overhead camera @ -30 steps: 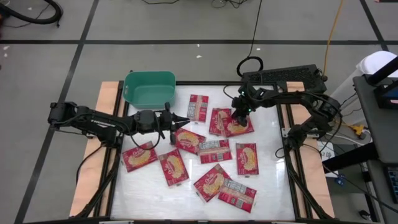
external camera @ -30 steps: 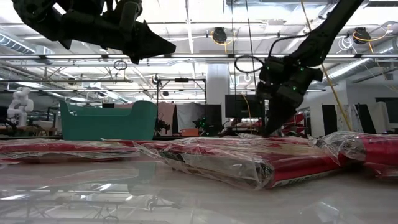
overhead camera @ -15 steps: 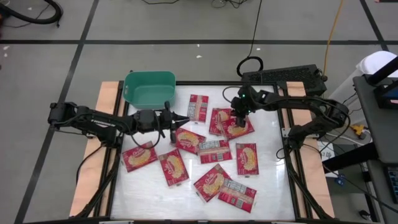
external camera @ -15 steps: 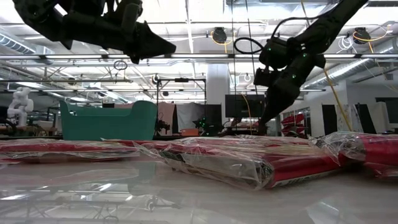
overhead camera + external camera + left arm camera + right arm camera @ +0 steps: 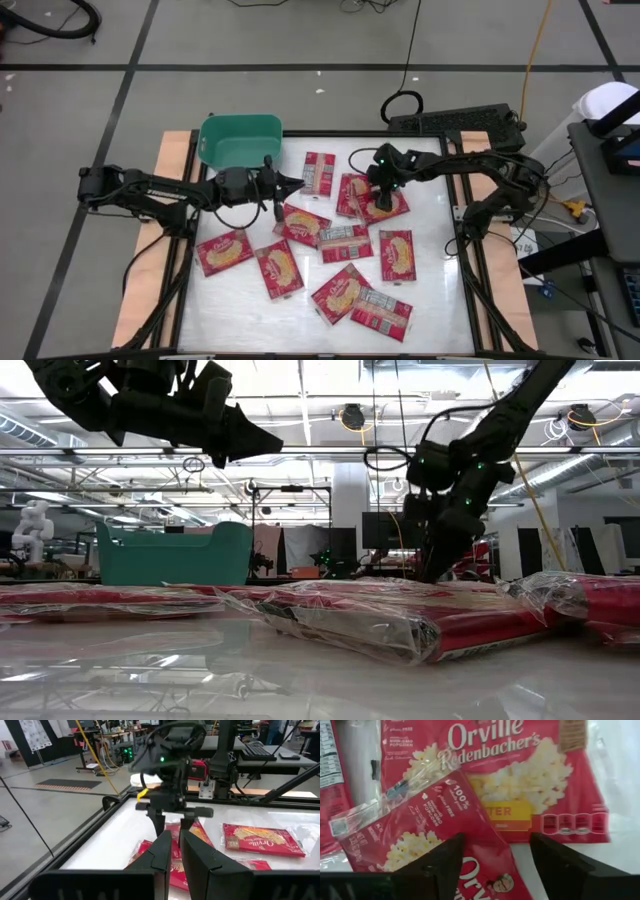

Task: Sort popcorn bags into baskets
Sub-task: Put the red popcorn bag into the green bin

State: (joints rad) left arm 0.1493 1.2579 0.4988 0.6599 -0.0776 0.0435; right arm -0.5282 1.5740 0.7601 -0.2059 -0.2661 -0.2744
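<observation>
The right gripper (image 5: pixel 377 196), fingers spread, hangs over two overlapping bags (image 5: pixel 372 197) near the table's (image 5: pixel 430 262) far edge, and should next clench on one; the left gripper (image 5: pixel 290 183), fingers nearly together and empty, waits near the bin (image 5: pixel 240 142).

Your right gripper (image 5: pixel 377 196) hangs right of the high view's centre, fingers spread; your left gripper (image 5: pixel 296 182) hovers left of centre, fingers nearly together.

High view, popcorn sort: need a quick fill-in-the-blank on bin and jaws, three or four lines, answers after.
1. The teal bin holds ____ popcorn bags.
2. The right gripper, jaws ____, hangs over two overlapping popcorn bags.
3. The left gripper holds ____ and sits just past the bin's near-right corner.
4. In the high view, the bin stands at the table's far-____ corner.

Answers: no; open; nothing; left
</observation>
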